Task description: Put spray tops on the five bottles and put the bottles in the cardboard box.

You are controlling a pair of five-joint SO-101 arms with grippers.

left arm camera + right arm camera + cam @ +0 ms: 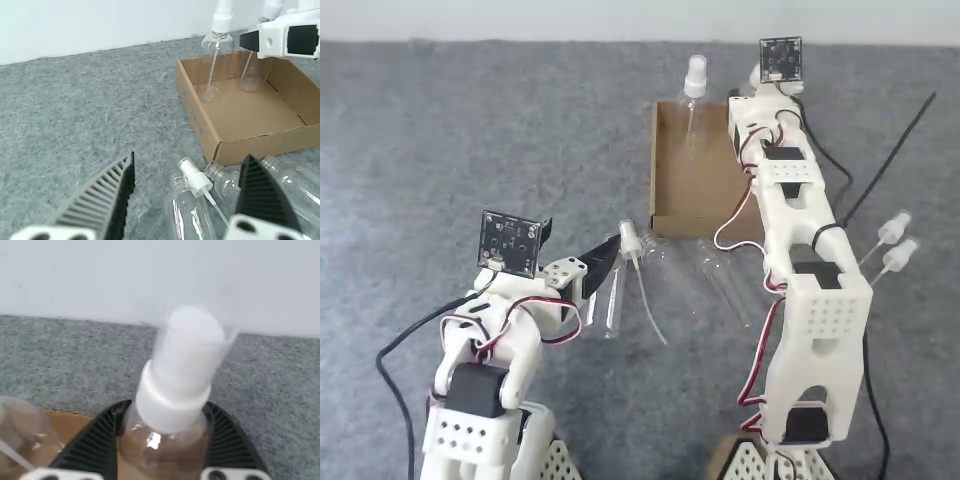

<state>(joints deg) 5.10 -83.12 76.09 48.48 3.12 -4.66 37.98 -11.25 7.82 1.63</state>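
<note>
High view: box (690,185) beside the right arm (800,200); right gripper (164,414) clamps a capped bottle (161,445), probably just above the far corner. Lower it upright beside the standing bottle (693,105), then release; left gripper (190,159) gapes over a lying bottle (186,216)

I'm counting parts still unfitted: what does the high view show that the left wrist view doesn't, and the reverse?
The high view adds two loose spray tops on the felt beside the right arm. The left wrist view adds the right hand holding a second bottle upright in the cardboard box. Both share that box, a capped bottle standing in it, an uncapped bottle with a loose spray top at its neck lying by the open left hand, and two more uncapped bottles beside it.
</note>
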